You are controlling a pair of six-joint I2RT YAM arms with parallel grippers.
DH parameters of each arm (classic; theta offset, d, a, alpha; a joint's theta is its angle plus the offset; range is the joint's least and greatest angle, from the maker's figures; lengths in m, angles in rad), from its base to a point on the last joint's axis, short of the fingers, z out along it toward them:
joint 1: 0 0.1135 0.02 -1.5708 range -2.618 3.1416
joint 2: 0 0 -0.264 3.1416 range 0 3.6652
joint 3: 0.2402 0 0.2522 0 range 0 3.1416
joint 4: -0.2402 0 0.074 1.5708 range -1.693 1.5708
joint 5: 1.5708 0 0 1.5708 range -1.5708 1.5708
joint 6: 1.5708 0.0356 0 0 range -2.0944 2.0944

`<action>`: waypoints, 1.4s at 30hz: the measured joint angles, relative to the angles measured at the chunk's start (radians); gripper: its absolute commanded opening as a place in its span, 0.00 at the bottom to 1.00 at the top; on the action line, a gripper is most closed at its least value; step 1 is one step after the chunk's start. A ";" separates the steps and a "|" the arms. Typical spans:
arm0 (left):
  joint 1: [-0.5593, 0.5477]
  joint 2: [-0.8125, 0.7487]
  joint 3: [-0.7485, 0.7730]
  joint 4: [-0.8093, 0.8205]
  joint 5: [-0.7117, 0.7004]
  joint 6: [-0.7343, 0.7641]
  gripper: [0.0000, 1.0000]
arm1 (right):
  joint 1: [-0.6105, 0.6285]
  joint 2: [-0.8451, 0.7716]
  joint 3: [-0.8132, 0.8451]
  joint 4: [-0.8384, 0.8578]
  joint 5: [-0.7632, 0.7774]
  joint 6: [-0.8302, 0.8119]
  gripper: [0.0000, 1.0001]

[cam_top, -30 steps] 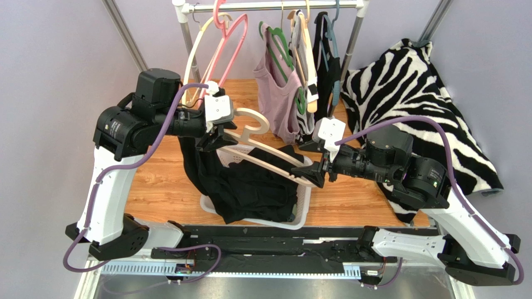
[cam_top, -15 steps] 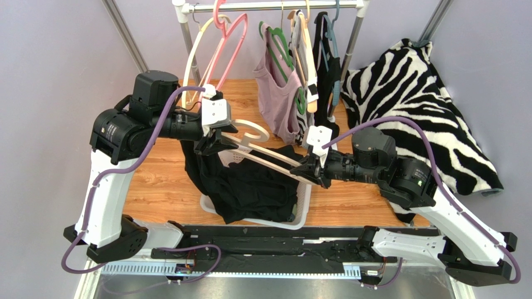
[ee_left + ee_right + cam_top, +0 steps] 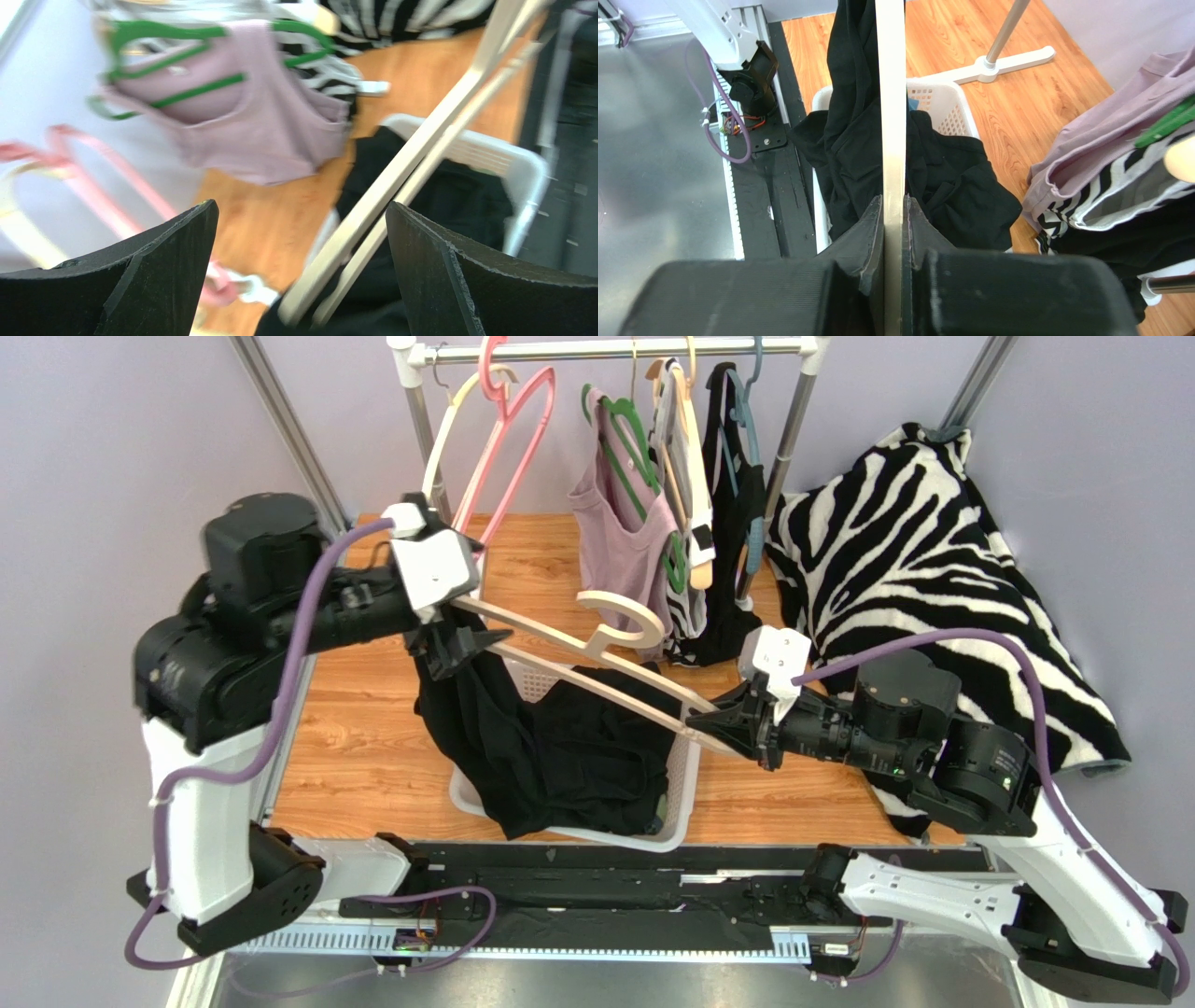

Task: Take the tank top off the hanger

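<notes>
Right gripper (image 3: 892,203): jaws pressed together on the lower bar of the hanger (image 3: 890,105), held above the right rim of the basket (image 3: 683,798).
Left gripper (image 3: 298,217): jaws spread wide, raised above the basket's far left corner, beside the hanger's other end.
Hanger: tilted, carried across above the basket.
Tank top (image 3: 561,756): black, hung from the hanger's left end — draped down into the basket and spilled over its left rim.

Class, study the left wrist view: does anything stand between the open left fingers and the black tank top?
Yes. The bars of the cream hanger cross the gap between the left fingers, in front of the tank top.
</notes>
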 measured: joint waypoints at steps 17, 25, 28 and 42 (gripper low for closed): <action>0.051 -0.217 -0.090 0.158 -0.245 -0.124 0.99 | 0.000 -0.084 -0.021 -0.001 0.081 0.044 0.00; 0.116 -0.256 -0.357 0.183 -0.231 -0.247 0.77 | 0.000 -0.111 -0.017 -0.009 0.091 0.059 0.00; 0.124 -0.216 -0.352 0.199 -0.187 -0.288 0.50 | 0.000 -0.110 -0.017 -0.019 0.091 0.069 0.00; 0.132 -0.151 -0.300 0.209 -0.057 -0.352 0.00 | 0.000 -0.126 -0.015 -0.046 0.110 0.081 0.00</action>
